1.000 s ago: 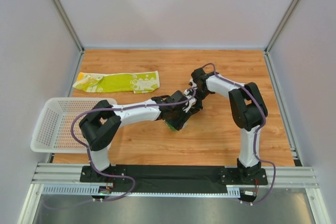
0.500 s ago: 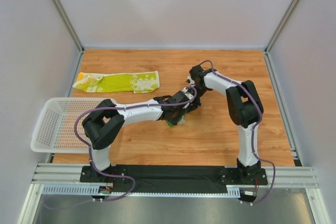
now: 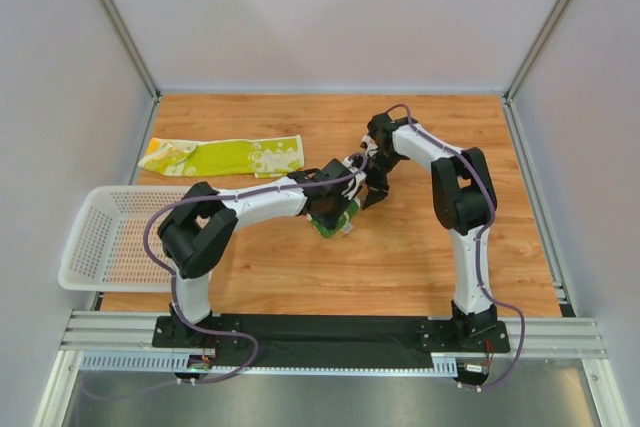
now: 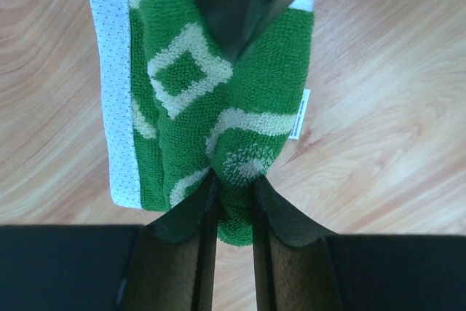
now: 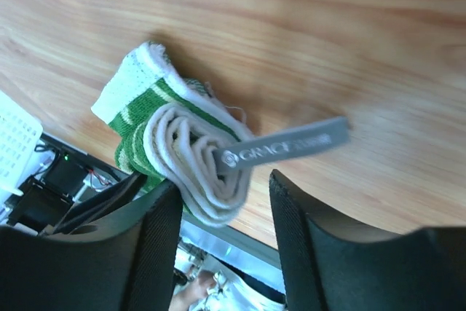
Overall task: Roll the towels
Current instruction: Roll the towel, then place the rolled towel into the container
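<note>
The dark green towel (image 3: 328,228) is rolled into a short bundle and lies mid-table; its white swirls show in the left wrist view (image 4: 218,92). My left gripper (image 3: 338,215) (image 4: 233,191) is shut on one end of that roll. In the right wrist view the roll's spiral end (image 5: 193,151) sits between the spread fingers of my right gripper (image 5: 224,187) (image 3: 372,192), which is open, with its right finger apart from the cloth. A grey label (image 5: 287,147) sticks out of the roll. The lime-yellow towel (image 3: 225,157) lies flat and unrolled at the back left.
A white mesh basket (image 3: 95,247) hangs over the table's left front edge. The two arms cross close together over the table's middle. Grey walls enclose the wooden table (image 3: 440,257) on three sides.
My left jaws have closed onto the green roll. My right jaws have opened and let go of it. Both wrists shifted slightly toward the back.
</note>
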